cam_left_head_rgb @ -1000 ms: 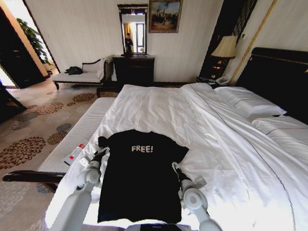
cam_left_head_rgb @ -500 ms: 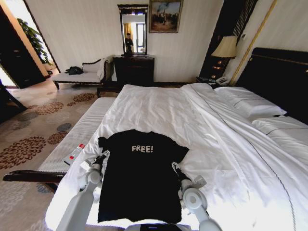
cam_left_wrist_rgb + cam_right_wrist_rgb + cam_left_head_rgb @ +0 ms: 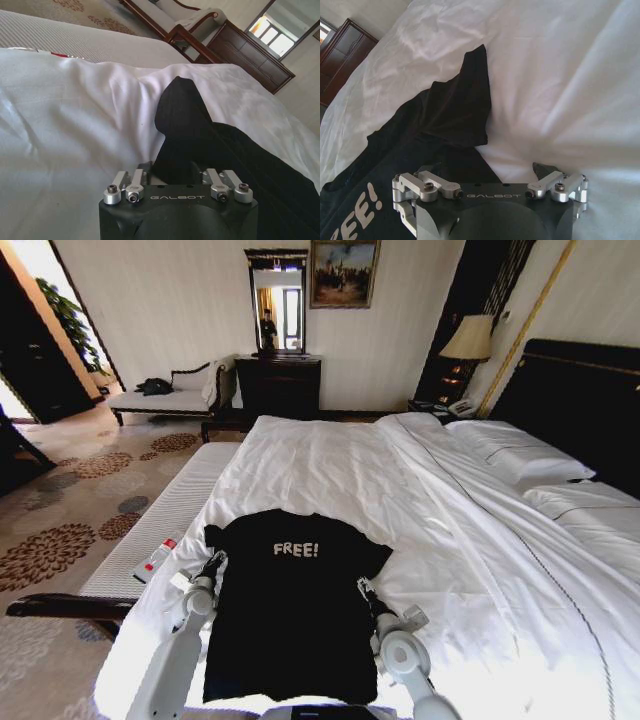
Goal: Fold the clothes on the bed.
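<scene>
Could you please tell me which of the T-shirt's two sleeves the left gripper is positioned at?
The left gripper sits at the T-shirt's sleeve on the bench side, away from the pillows; the right gripper is at the other sleeve.

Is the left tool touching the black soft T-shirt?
Touching: the left wrist view shows the left tool spread around the black soft T-shirt's sleeve edge.

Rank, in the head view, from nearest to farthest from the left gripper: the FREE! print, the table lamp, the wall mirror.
From the left gripper:
1. FREE! print, on the T-shirt's chest beside it.
2. Wall mirror, above the dresser.
3. Table lamp, beside the headboard.
</scene>
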### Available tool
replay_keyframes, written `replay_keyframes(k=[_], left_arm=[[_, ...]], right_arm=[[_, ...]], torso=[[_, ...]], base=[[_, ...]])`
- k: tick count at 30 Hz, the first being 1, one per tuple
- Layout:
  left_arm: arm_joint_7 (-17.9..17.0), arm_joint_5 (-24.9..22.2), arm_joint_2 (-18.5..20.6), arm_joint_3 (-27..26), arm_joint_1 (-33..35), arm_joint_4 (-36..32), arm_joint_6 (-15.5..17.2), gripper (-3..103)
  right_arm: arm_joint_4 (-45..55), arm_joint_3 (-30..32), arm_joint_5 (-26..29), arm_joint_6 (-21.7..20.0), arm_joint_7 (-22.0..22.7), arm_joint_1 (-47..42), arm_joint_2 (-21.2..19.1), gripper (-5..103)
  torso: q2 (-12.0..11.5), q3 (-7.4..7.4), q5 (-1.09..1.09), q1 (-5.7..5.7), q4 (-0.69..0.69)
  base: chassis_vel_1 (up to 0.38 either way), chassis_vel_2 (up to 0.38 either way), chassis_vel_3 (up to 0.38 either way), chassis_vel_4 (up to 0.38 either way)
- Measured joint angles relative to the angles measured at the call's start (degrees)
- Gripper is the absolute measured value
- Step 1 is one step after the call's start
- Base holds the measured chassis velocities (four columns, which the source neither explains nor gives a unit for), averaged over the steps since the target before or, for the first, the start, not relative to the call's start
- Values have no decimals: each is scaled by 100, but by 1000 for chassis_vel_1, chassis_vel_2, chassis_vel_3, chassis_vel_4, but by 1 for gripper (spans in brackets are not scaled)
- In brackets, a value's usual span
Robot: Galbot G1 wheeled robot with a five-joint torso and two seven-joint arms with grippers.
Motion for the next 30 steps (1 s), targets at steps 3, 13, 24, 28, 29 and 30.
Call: replay_keyframes(k=[3,13,24,28,29,30], left_arm=[[0,3,1,-7,23,-28,-5,35],[0,6,36,-85,85,-119,-34,4],[-74,60,224,-330,747,-1084,-38,1],[-126,83,254,-419,963,-1362,-33,1],[-144,93,253,-446,1020,-1418,-32,1],[-161,115,241,-469,1073,-1464,-32,1]], right_arm=[[-13,-8,-10,1,0,4,3,100],[-17,-5,-13,1,7,-2,-11,100],[29,48,-5,1,14,23,-19,100],[30,37,-7,1,14,37,-16,100],[36,27,-9,1,14,38,-10,100],[50,21,-10,1,14,40,-4,100]], torso=[[0,0,0,0,0],[0,0,0,0,0],[0,0,1,0,0],[0,0,1,0,0],[0,0,0,0,0],[0,0,0,0,0]], base=[[0,0,0,0],[0,0,0,0],[0,0,0,0],[0,0,0,0],[0,0,0,0],[0,0,0,0]])
